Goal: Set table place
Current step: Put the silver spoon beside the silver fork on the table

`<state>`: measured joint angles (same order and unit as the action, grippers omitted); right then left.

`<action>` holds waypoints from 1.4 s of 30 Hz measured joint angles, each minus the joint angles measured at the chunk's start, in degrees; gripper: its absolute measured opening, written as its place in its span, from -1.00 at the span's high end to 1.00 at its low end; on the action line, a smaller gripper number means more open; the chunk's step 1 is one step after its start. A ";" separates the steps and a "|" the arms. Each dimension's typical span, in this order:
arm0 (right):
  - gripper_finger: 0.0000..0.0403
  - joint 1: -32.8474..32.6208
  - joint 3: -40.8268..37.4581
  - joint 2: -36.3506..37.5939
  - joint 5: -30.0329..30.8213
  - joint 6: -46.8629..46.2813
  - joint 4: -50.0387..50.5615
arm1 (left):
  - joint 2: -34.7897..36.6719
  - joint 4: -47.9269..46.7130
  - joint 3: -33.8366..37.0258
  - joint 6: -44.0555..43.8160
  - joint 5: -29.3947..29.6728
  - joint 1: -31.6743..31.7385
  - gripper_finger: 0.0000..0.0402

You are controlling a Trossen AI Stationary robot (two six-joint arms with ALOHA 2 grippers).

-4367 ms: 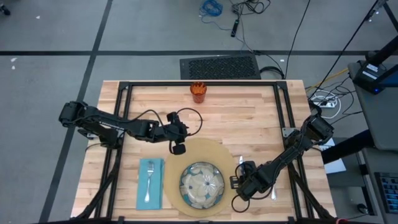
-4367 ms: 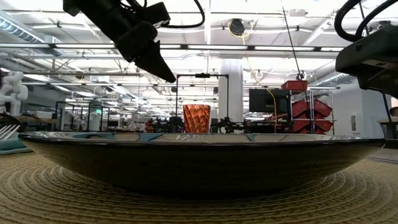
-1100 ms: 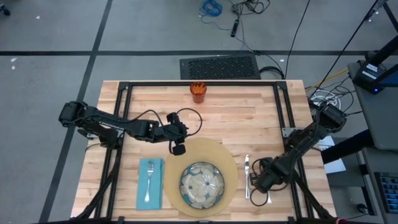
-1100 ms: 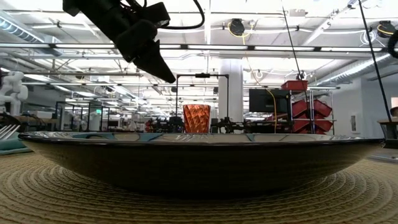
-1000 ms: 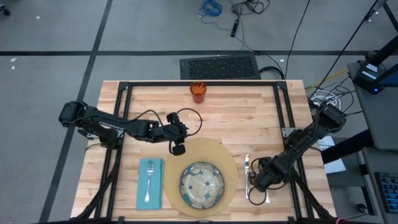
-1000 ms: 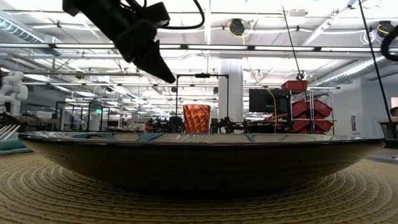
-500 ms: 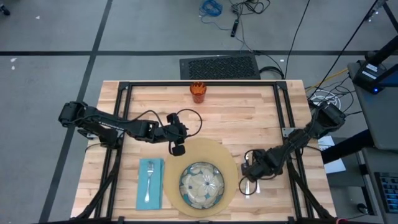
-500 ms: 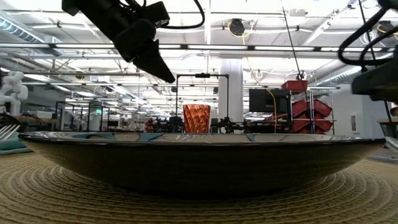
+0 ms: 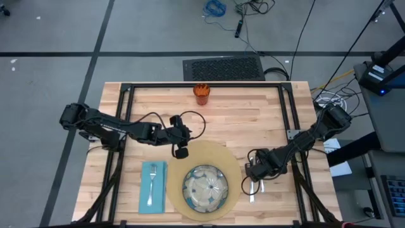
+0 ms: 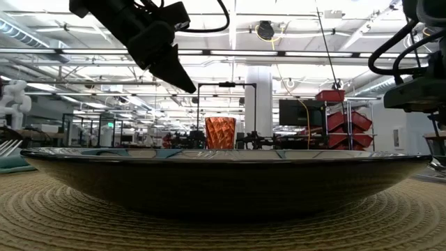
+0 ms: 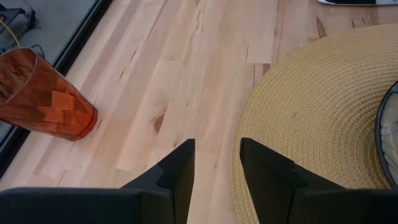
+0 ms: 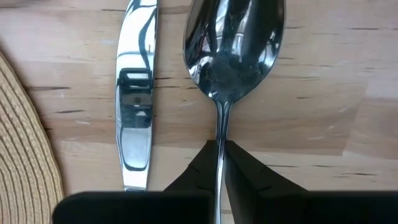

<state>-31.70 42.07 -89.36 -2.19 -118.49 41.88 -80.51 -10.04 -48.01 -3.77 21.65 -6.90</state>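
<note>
Place setting, laid on a pale butcher-block table (image 9: pixel 247 120) with a black frame. Round woven tan mat (image 9: pixel 204 180) carrying a blue-green patterned dish (image 9: pixel 205 188) — the dish appears to hold nothing. Teal napkin (image 9: pixel 152 186) just beside the mat, a fork (image 9: pixel 152 187) lying along it. Faceted orange cup (image 9: pixel 201 93) near the far edge, well apart from the rest; whether it holds anything cannot be told.

Right gripper (image 12: pixel 219 155) low over the wood just off the mat's edge, fingers pressed together on the thin handle of a spoon (image 12: pixel 235 46). The shiny bowl of the spoon points straight out beyond the fingertips, over the wood. A knife (image 12: pixel 137 93) lies parallel just beside the spoon, between it and the mat rim; the two are not touching.

Left gripper (image 11: pixel 214 163) hangs above the table at the mat's far rim, fingers spread with nothing between them — one finger over bare wood, the other over the mat edge. The cup stands well ahead of these fingers, off to the wood side.

Floor around the table is grey concrete with loose cables and a dark grille. The low view shows an open workshop behind: white ceiling beams, a pillar, red bins on racks.
</note>
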 joint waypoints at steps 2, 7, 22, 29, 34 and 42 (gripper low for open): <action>0.98 -0.74 0.36 -0.01 0.35 -0.89 0.41 | 0.00 -0.02 0.00 0.00 0.00 0.00 0.41; 0.98 -3.47 0.69 -0.09 1.32 -4.69 0.65 | 0.00 -0.02 0.00 -0.02 0.00 0.00 0.41; 0.98 -8.07 0.74 -0.13 -0.90 -9.47 -1.33 | 0.00 -0.02 0.00 -0.20 0.02 0.00 0.41; 0.91 -8.07 0.72 -0.16 -0.99 -8.50 -1.48 | 0.00 0.00 0.00 -0.17 0.02 0.00 0.41; 0.74 -8.12 0.60 -0.35 -1.20 -7.77 -1.87 | 0.01 0.11 0.00 -0.15 0.02 0.00 0.41; 0.65 -8.12 0.63 -0.31 -1.17 -7.72 -1.92 | 0.02 0.09 0.00 0.02 0.02 0.00 0.41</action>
<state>-39.81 42.70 -89.67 -3.36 -126.21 39.97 -80.49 -9.96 -48.01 -3.75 21.67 -6.90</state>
